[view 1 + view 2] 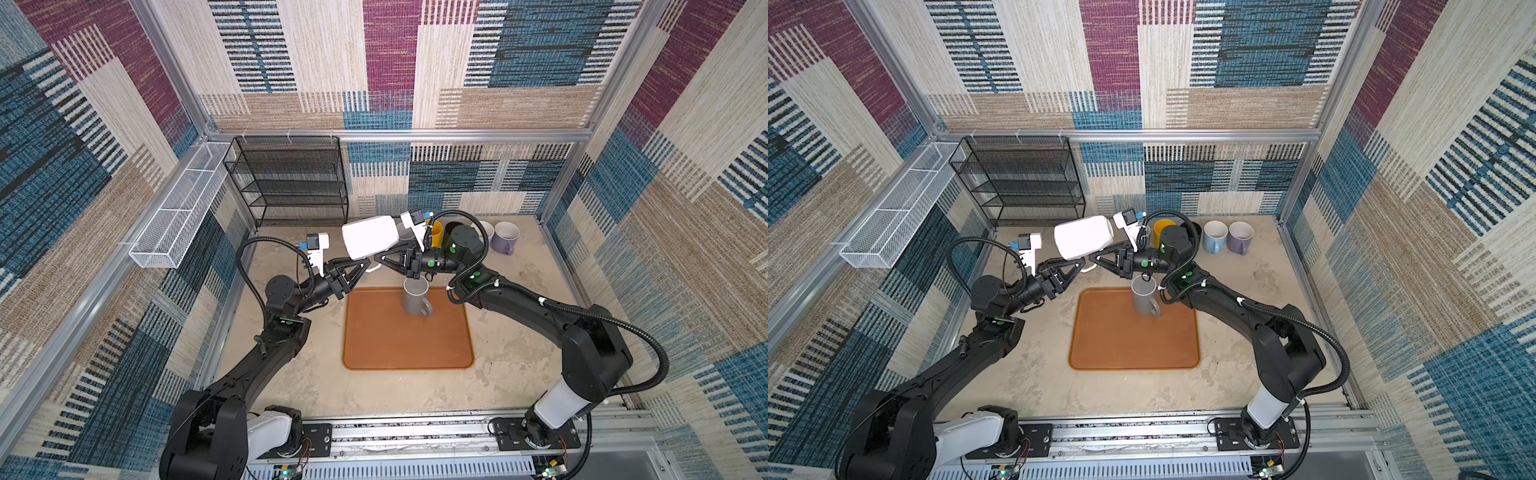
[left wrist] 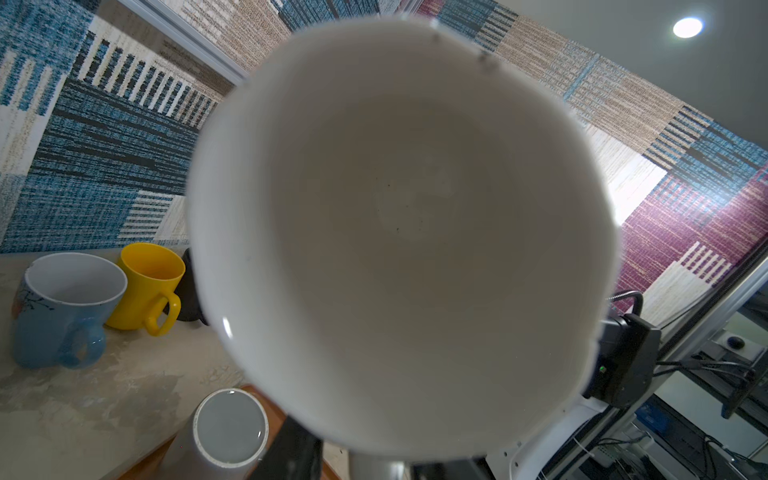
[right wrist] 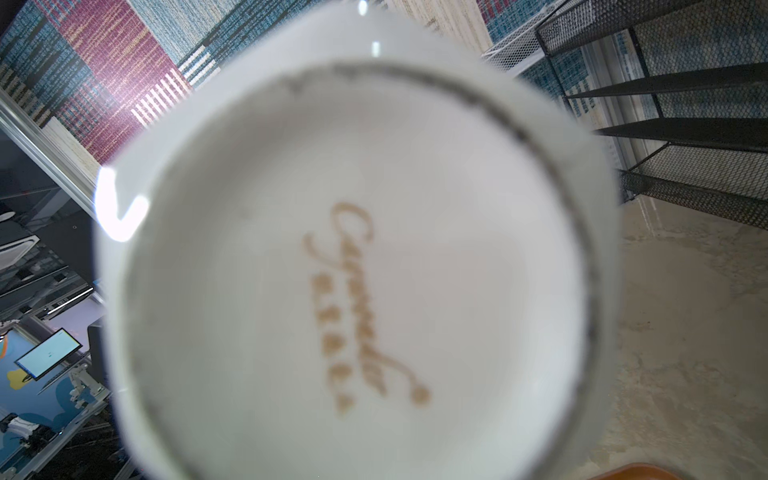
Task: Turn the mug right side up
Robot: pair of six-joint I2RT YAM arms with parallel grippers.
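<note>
While lifted above the beige counter (image 1: pixel 519 332), white glazed ceramic mug (image 1: pixel 370 239) lies on its side, mouth toward left hand (image 1: pixel 365 264), base toward right hand (image 1: pixel 377 259). Right hand: clamped on the mug's handle (image 1: pixel 371 269) underneath. Left hand: tips at same handle; cannot tell whether it grips.

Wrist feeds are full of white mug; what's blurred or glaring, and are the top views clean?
Left wrist: white mug mouth fills the frame, rim soft, yellow mug behind sharper. Right wrist: its base is out of focus, gold script smeared, glare patch at the edge. Both top views: sharp, evenly lit.
</note>
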